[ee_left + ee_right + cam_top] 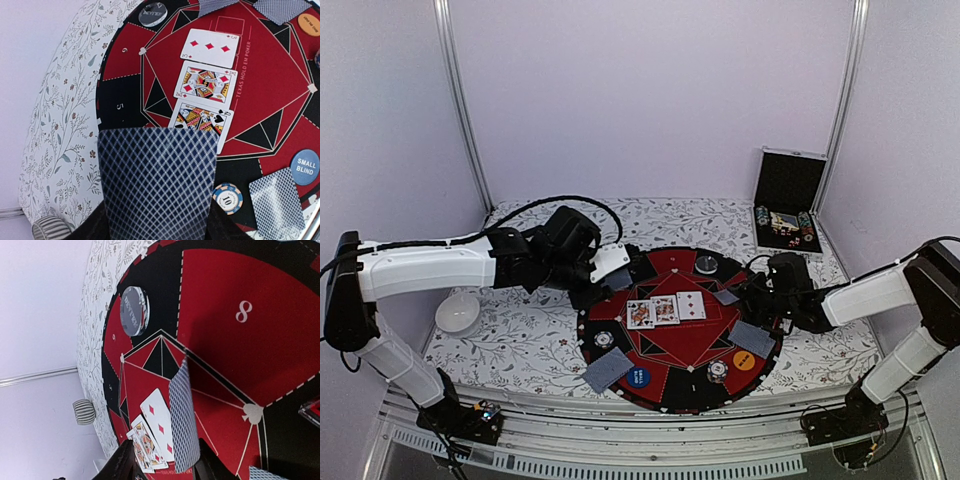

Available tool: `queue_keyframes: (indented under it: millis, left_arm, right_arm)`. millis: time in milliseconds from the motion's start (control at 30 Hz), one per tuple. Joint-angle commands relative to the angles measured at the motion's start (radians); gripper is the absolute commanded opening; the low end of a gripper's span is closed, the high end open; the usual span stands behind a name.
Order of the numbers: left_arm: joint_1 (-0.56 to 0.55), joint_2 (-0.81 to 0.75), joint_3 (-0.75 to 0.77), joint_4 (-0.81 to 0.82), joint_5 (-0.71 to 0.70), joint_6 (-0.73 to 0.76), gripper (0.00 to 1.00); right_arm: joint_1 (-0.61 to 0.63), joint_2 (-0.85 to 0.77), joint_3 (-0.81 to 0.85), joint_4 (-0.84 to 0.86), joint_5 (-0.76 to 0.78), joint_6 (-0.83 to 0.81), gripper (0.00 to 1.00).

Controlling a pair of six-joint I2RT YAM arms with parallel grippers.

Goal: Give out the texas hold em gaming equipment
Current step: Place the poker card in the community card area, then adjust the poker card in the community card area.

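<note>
Face-up cards (665,310) on round mat (692,342), blue disc (637,377), orange disc (744,360)

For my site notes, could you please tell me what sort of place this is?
Probably a robot test booth: plain white walls in a metal frame, a floral tablecloth, a round poker mat.

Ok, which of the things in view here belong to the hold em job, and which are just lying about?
Belongs to the job:
- face-up cards
- face-down cards
- held card
- poker chips
- blue marker disc
- orange marker disc
- open black case, at the back

Just lying about:
- ribbed cup, off the mat
</note>
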Motion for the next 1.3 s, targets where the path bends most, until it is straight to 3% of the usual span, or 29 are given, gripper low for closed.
queue_keyframes:
  millis: [0,267,400,467,500,600,733,800,1033,1167,1267]
  left_arm:
    - [-0.010,-0.015,-0.008,0.025,-0.004,-0.004,0.54]
    - [-0.011,-0.008,-0.008,0.024,-0.003,-0.004,0.53]
    - [-0.010,-0.007,-0.007,0.022,0.001,-0.003,0.54]
    - [-0.010,-0.006,-0.006,0.020,0.003,-0.005,0.53]
    - [-0.011,-0.006,-0.006,0.020,0.004,-0.005,0.53]
    - [-0.010,-0.006,-0.003,0.019,0.007,-0.007,0.53]
    - [-0.010,-0.012,-0.005,0.018,0.006,-0.005,0.53]
    - [-0.011,-0.015,-0.006,0.018,0.003,-0.006,0.53]
    - [-0.012,-0.019,-0.010,0.018,0.004,-0.005,0.53]
    - [-0.012,-0.015,-0.010,0.019,0.002,-0.003,0.54]
    - [-0.012,-0.015,-0.012,0.019,0.003,-0.001,0.54]
  right_arm:
    - [0.018,-0.071,-0.027,-0.004,-0.129,-0.027,0.42]
    - [0.029,-0.252,-0.045,-0.245,-0.282,-0.096,0.53]
    - [0.027,-0.323,0.043,-0.469,-0.243,-0.255,0.57]
    - [-0.011,-0.340,0.089,-0.504,-0.233,-0.355,0.68]
    - [-0.062,-0.317,0.123,-0.511,-0.297,-0.468,0.69]
    - [-0.177,-0.176,0.298,-0.710,-0.332,-0.739,0.68]
    - [-0.223,0.017,0.425,-0.748,-0.405,-0.917,0.60]
    - [-0.244,0.101,0.486,-0.756,-0.442,-0.961,0.54]
    - [-0.287,0.322,0.593,-0.789,-0.500,-1.057,0.48]
    - [-0.287,0.381,0.597,-0.786,-0.503,-1.076,0.45]
    - [-0.287,0.411,0.597,-0.787,-0.542,-1.089,0.36]
